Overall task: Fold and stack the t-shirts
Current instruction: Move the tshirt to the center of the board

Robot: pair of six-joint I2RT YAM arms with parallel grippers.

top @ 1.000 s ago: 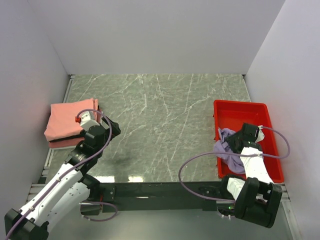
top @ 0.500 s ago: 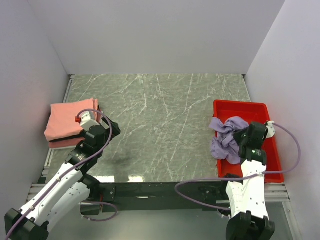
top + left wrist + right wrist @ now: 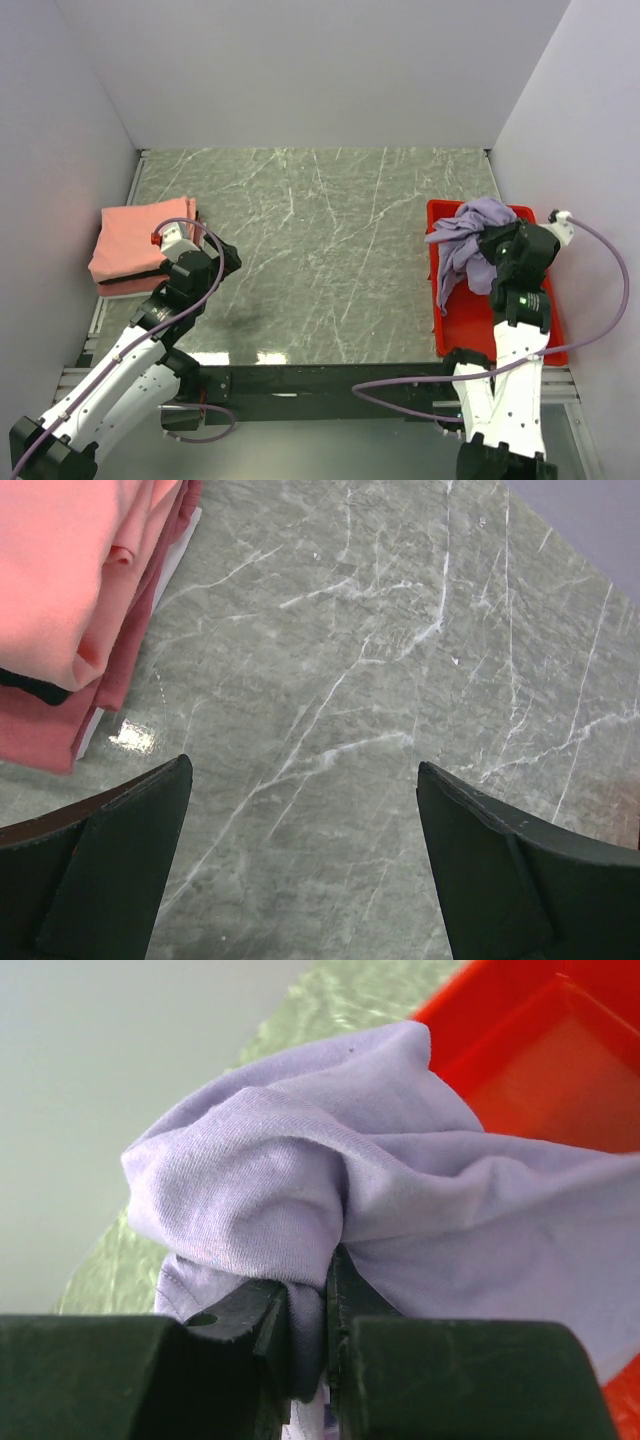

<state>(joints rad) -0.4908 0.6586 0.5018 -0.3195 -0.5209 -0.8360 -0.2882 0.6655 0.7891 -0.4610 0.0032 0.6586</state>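
**Top external:** right end effector (image 3: 497,247) is pinched on the lavender t-shirt (image 3: 470,232), over the far left part of the red tray (image 3: 475,325). The cloth is bunched and hangs down across the tray's left rim. The tray sits at the right side of the desk (image 3: 320,230), close to the right wall. Left end effector (image 3: 170,238) is at the right edge of the folded salmon-pink t-shirt (image 3: 135,235), which lies by the left wall. Its opening is not readable from here. The wide middle of the desk between the two arms is bare marble.

**Left wrist:** left end effector (image 3: 303,775) is spread wide with nothing between the fingers (image 3: 110,860), only desk (image 3: 400,680) below. The stack is at upper left: salmon-pink t-shirt (image 3: 70,590) on top, darker red t-shirt (image 3: 40,745) under it. It is near the left finger, not touching. Free desk to the right and ahead.

**Right wrist:** right end effector (image 3: 325,1310) is closed tight on a fold of the lavender t-shirt (image 3: 330,1190), and the cloth bulges above the tips. Red tray (image 3: 540,1060) is behind at right, with a strip of desk (image 3: 330,1000) and pale wall at left.
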